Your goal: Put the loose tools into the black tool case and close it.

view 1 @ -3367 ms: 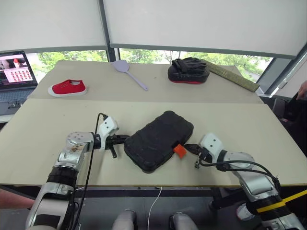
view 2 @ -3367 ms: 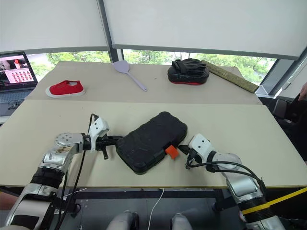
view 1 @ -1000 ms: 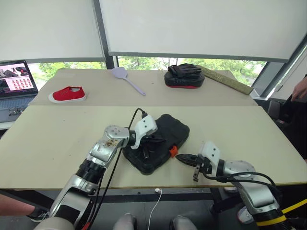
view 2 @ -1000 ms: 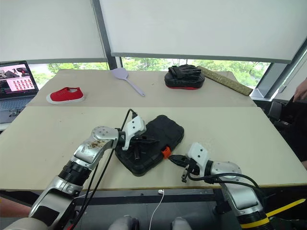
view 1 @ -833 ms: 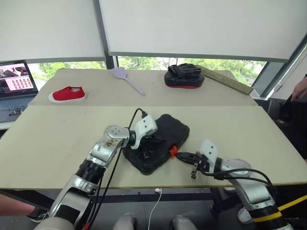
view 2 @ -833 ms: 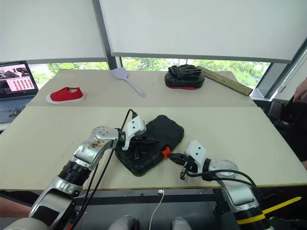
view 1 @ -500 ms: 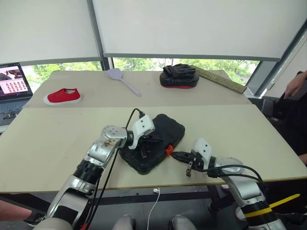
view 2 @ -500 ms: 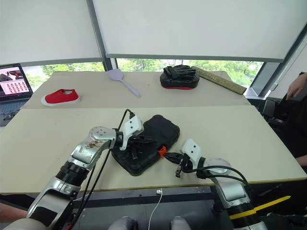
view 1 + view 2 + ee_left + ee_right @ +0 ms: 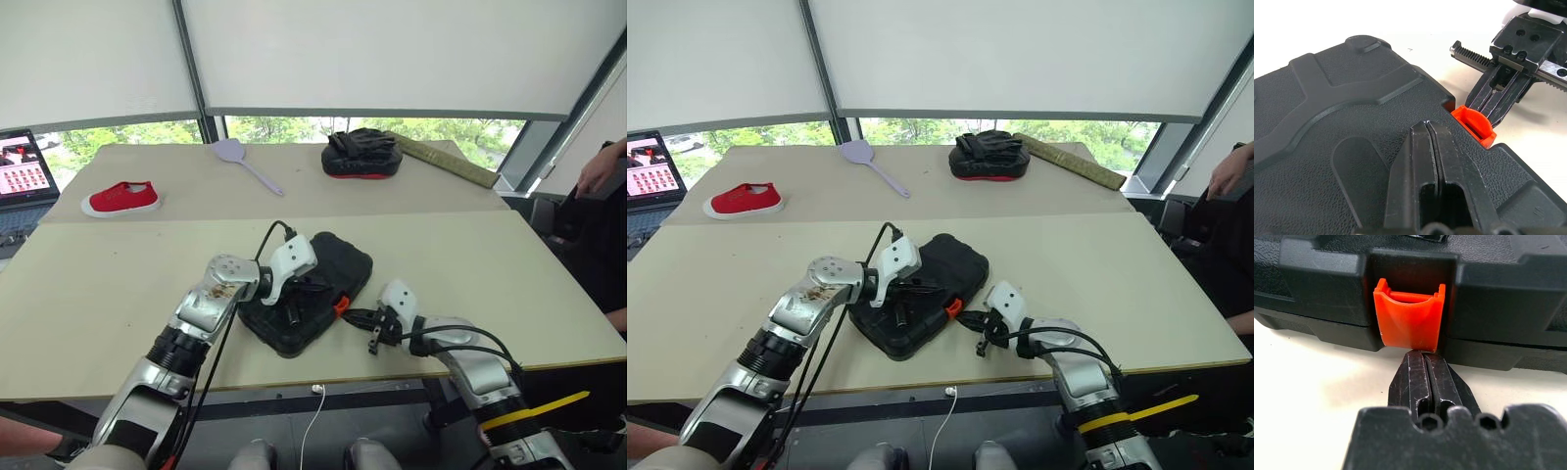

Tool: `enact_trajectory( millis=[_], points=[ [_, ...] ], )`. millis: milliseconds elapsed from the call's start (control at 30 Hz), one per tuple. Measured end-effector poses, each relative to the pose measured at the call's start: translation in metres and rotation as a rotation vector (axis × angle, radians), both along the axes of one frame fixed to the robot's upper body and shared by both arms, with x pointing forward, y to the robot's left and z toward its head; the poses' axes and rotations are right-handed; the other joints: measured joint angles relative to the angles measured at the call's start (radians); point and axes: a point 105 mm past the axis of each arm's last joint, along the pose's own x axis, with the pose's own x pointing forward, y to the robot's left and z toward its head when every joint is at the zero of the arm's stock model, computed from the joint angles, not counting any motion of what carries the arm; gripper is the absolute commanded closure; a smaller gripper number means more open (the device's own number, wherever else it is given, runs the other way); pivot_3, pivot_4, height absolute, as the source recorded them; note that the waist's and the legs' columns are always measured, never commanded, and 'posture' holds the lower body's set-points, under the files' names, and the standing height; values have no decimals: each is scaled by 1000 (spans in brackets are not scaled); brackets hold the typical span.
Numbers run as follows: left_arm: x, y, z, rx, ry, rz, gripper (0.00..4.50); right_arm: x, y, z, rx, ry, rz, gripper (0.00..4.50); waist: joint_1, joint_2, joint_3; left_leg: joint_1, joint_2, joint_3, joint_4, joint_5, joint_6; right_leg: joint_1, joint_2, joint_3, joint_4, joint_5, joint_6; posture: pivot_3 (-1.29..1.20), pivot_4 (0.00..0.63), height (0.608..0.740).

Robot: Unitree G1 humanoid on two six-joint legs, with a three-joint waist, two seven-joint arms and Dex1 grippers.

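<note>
The black tool case (image 9: 323, 264) lies shut, at an angle, near the table's front edge. Its lid and base meet all along the side seen in the right wrist view. My left gripper (image 9: 1426, 126) is shut, and its tips rest on the textured lid a little behind the orange latch (image 9: 1474, 126). My right gripper (image 9: 1422, 356) is shut too and lies low over the table. Its tips touch the lower edge of the latch (image 9: 1409, 316), which sticks out from the case's front wall (image 9: 1498, 298). The loose tools are out of view.
On the far table lie a red shoe (image 9: 120, 199), a lilac spatula (image 9: 240, 162), a black padded mitt (image 9: 361, 152) and a long olive bar (image 9: 451, 162). A laptop (image 9: 20, 171) sits at the far left. A person's hand (image 9: 602, 166) shows at the right edge.
My right gripper has moved forward and left, low over the table, until its tips reach the orange latch. The left gripper has stayed on the lid. The camera has shifted slightly.
</note>
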Motion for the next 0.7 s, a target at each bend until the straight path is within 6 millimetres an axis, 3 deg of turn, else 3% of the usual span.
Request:
enact_trajectory(
  millis=[100, 167, 267, 333, 400, 533, 633, 700],
  points=[
    [-2, 1, 0, -14, 3, 2, 4446, -1, -3, 1, -12, -2, 2, 4500, 0, 0, 0, 0, 0, 0, -1, 0, 0, 0, 0, 0, 0, 0, 0, 0, 150, 740],
    [-6, 4, 2, -92, 19, 8, 3934, -7, -7, 5, -9, -20, 15, 4500, 0, 1, 1, -1, 0, 0, -3, 0, 0, -2, -1, 1, 0, -1, 0, 0, 150, 740],
    [-12, 14, 9, -171, 3, -6, 2919, -16, -15, 26, 30, -89, 44, 3684, 3, 1, 1, -1, -1, 1, -6, 1, 1, -4, 0, 2, 0, -1, 3, 0, 150, 740],
    [-27, 39, 12, -210, -23, -44, 2193, -29, -37, 39, 15, -147, 59, 2991, 4, 2, 2, -4, -1, 1, -8, 2, 3, -7, 0, 2, 0, -1, 1, 0, 150, 740],
    [-28, 69, 18, -216, -46, 14, 1431, -33, -63, 43, -39, -175, 27, 2276, 10, 1, 3, -9, -1, 1, -7, 2, 3, -13, 0, 2, 1, -1, -1, 0, 150, 740],
    [-31, 116, 18, -162, -82, 138, 30, -41, -85, 48, -109, -246, 47, 927, 17, 0, 6, -11, -1, 5, -7, 2, 3, -15, 0, 2, 1, -2, 1, 0, 150, 740],
    [-39, 154, 14, -97, -105, 221, 0, -40, -111, 49, -163, -269, 12, 58, 19, -2, 7, -11, -1, 8, -7, 2, 3, -15, -1, 2, 0, -2, 1, 0, 150, 740],
    [-47, 182, -1, -37, -109, 294, 0, -40, -125, 50, -186, -287, -9, 58, 18, -2, 8, -10, 0, 9, -7, 2, 3, -15, -3, 2, 0, -6, -5, 0, 150, 740]
  ],
)
